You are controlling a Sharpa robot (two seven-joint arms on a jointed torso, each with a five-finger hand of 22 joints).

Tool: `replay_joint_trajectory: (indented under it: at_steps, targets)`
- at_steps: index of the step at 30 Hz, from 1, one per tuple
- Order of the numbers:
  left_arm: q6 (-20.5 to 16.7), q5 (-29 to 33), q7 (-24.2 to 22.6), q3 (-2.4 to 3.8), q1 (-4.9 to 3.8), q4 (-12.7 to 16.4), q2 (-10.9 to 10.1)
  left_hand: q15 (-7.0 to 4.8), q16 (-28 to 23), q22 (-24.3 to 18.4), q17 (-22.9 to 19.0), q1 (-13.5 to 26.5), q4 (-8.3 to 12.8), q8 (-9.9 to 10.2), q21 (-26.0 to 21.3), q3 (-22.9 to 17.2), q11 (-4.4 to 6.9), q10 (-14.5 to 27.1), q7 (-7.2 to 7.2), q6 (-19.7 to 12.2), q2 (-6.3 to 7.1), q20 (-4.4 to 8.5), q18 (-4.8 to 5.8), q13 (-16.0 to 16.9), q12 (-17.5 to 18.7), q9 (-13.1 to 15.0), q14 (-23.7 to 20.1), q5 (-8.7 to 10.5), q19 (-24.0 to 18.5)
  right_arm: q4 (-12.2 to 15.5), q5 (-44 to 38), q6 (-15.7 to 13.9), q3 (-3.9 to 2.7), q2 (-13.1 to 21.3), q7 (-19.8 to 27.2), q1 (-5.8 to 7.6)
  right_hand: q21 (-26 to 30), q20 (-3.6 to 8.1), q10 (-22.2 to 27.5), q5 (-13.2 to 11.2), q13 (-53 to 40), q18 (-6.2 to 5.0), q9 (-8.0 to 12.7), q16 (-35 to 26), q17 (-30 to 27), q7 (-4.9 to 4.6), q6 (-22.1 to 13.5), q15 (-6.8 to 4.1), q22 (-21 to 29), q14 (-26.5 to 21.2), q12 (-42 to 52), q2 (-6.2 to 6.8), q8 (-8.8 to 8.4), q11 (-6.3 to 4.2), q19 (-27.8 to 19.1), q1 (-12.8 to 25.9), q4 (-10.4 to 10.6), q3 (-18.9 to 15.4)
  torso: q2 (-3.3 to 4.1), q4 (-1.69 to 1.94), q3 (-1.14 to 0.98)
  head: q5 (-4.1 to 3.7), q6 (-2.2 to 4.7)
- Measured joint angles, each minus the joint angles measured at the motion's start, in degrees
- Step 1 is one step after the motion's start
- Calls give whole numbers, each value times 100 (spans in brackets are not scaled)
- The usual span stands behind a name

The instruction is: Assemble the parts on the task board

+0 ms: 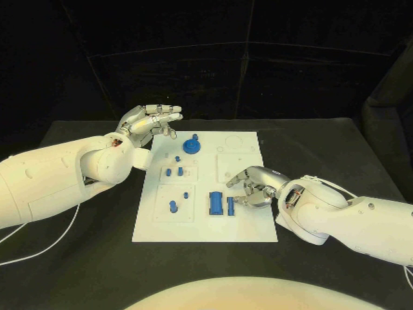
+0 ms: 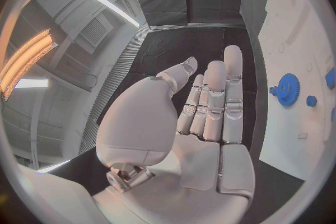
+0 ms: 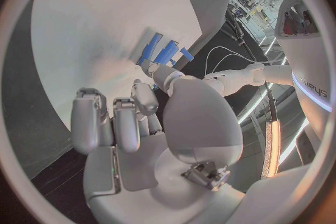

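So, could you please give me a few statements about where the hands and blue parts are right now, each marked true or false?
1. The left hand holds a blue part. False: its fingers are spread and it holds nothing, off the far left corner of the white board.
2. The right hand is over the near right part of the board. True.
3. The blue gear lies on the black table. False: it sits on the board, near its far edge.
4. A blue block lies on the board beside the right hand. True.
5. The gear shows in the left wrist view. True.
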State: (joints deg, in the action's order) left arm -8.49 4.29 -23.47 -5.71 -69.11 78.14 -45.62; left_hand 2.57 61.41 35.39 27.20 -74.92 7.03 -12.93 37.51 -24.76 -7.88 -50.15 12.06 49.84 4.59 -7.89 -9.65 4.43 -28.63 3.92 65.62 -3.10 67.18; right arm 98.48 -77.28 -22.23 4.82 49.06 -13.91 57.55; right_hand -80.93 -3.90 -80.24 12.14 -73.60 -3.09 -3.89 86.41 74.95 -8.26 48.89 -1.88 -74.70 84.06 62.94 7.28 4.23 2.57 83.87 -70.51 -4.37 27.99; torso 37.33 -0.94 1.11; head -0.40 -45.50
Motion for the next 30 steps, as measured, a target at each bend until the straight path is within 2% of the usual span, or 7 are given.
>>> replay_joint_trajectory:
  at_steps: [4, 8, 13, 15, 18, 21, 30]
  targets:
    - [1, 0, 2, 0, 0, 0, 0, 0, 0, 0, 0, 0, 0, 0, 0, 0, 0, 0, 0, 0, 0, 0, 0, 0, 0, 0, 0, 0, 0, -24, 2, -58, 0, -5, -9, 0, 0, -41, -32, -600, 0, 0, -49, 0, 0, -43, 405, 26, 0, -12, 0, -7, 157, 31, -1, 40, 89, -279, 0, 3, 0, -1, 1]
    - [2, 0, 3, 0, 0, 1, 0, 0, 0, 0, 1, 0, 0, 0, 0, 0, 0, 0, 0, 0, 0, 0, 0, 0, 0, 0, 0, 0, 0, -52, 3, -87, 0, -21, -33, 0, 0, -41, -32, -889, -1, 0, -56, 0, -1, -18, 571, 26, 0, -12, 29, -7, 247, 31, -1, 40, 135, -454, 1, 3, 0, 7, -2]
    - [3, 0, 5, 0, 0, 1, 0, 0, 0, 0, -2, 0, 8, 0, 0, 8, 0, 0, 20, -20, 0, 0, 0, -4, 0, 0, 0, 0, 0, -88, 3, -96, 0, -86, -77, 0, 0, -41, -29, -912, -1, 0, -109, 0, -1, 69, 892, 26, -1, -12, 44, -60, 465, 28, -1, 31, 194, -717, 4, 3, -3, 20, -9]
    - [4, 0, 6, 0, 0, 1, 0, 0, 0, 0, -6, 0, 16, 0, 0, 16, 0, 0, 20, -21, 0, 0, 0, -6, 0, 0, 0, 0, 0, -104, -1, -96, 0, -121, -99, -1, 0, -40, -12, -912, 8, -1, -136, 0, -1, 116, 1033, 24, -1, -10, 51, -60, 563, -33, -1, 31, 215, -813, 4, 4, -3, 20, -14]
    - [5, 0, 7, 0, 0, 1, 2, 0, 0, 0, -6, 0, 16, 0, 0, 16, 0, 0, 21, -20, 0, 0, 0, -6, 0, 0, 0, 0, 0, -134, -19, -93, 0, -169, -139, -3, 0, 26, -1, -912, 23, 0, -173, 0, -1, 209, 1159, -61, -1, -11, 51, -123, 693, -86, 18, 29, 240, -966, 7, 7, -4, 22, -20]
    - [6, 0, 8, -1, 0, -1, 2, 0, 0, 0, -6, 0, 16, 0, 0, 16, 0, 0, 20, -20, 0, 0, 0, -6, 0, 0, 0, 0, 0, -163, -49, -93, 0, -202, -186, -3, 0, 35, -21, -912, 28, 0, -197, 0, -1, 254, 1256, -74, -1, 2, 51, -165, 794, -105, 9, -13, 259, -1064, 7, 8, -4, 27, -30]
    - [11, 0, 13, -1, 0, -6, 4, 0, 0, 0, -5, 0, 16, 0, 0, 16, 0, -1, 20, -20, 0, 0, 0, -5, 0, 0, 0, 0, 0, -292, -262, -89, -1, -260, -344, -4, 0, 137, -30, -914, 42, -1, -279, -1, -2, 364, 1405, -168, -25, 3, 51, -279, 1076, -218, 30, -238, 119, -1355, 8, 7, -4, 41, -51]
